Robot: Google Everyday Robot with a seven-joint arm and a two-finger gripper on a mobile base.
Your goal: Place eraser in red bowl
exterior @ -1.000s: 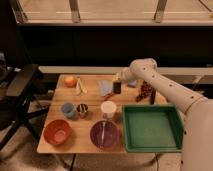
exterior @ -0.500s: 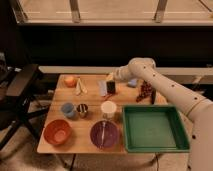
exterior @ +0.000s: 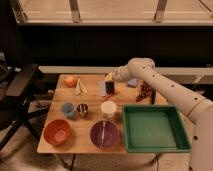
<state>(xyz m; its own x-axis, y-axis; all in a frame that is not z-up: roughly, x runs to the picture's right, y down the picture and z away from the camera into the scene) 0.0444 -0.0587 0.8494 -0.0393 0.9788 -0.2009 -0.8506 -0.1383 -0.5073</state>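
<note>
My gripper [exterior: 109,84] hangs over the back middle of the wooden table [exterior: 90,120], shut on the eraser [exterior: 111,88], a small dark block at its tip. A light-blue piece [exterior: 102,89] shows just left of the eraser. The red bowl [exterior: 57,132] stands at the front left corner, well away from the gripper, and looks empty. The arm reaches in from the right.
A purple bowl [exterior: 104,134] with a utensil sits right of the red bowl. A white cup [exterior: 108,109], dark cup [exterior: 82,110] and blue cup [exterior: 68,109] stand between gripper and bowls. A green tray [exterior: 155,129] fills the right. An orange [exterior: 70,81] lies back left.
The gripper has moved left along the back of the table with the eraser in it. Nothing else on the table has moved.
</note>
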